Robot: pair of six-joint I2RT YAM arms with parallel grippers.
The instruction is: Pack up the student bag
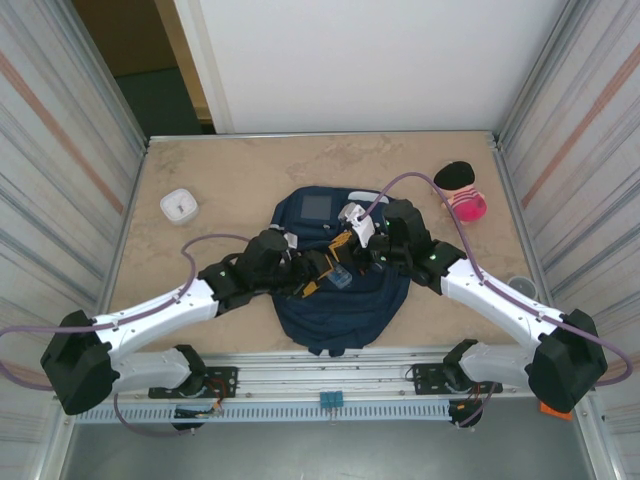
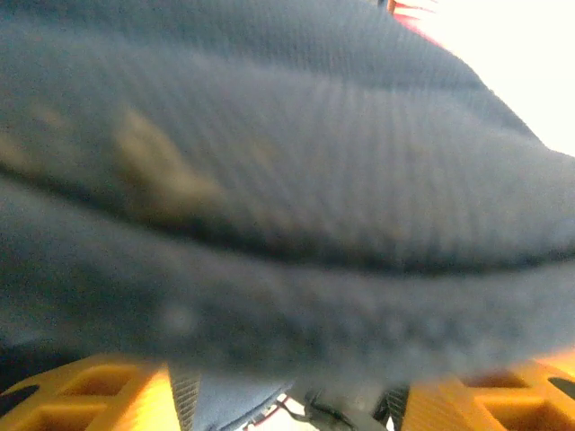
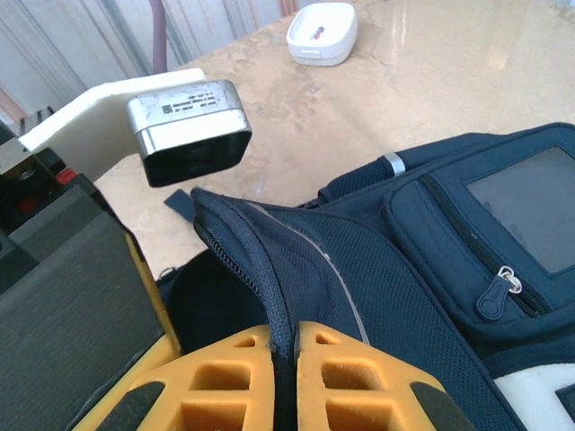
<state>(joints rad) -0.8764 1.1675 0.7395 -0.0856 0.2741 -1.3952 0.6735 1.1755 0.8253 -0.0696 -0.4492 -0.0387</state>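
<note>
The student bag (image 1: 335, 300) lies in the middle of the table, navy with a grey square patch, its top opening lifted. My right gripper (image 1: 346, 245) (image 3: 286, 346) is shut on the bag's zipper edge (image 3: 256, 260) and holds that flap up. My left gripper (image 1: 322, 272) (image 2: 296, 400) reaches into the opening under the flap. Its yellow fingers (image 2: 85, 395) stand wide apart, and blurred navy fabric (image 2: 287, 180) presses close over the camera. One left finger pad (image 3: 81, 305) stands beside the dark opening. A small pale blue thing (image 1: 340, 278) lies by the fingers.
A white box (image 1: 179, 206) (image 3: 322, 32) sits on the table at the back left. A doll with black hair and pink striped clothes lies at the back right. A clear cup (image 1: 521, 288) is by the right wall. Metal walls close both sides.
</note>
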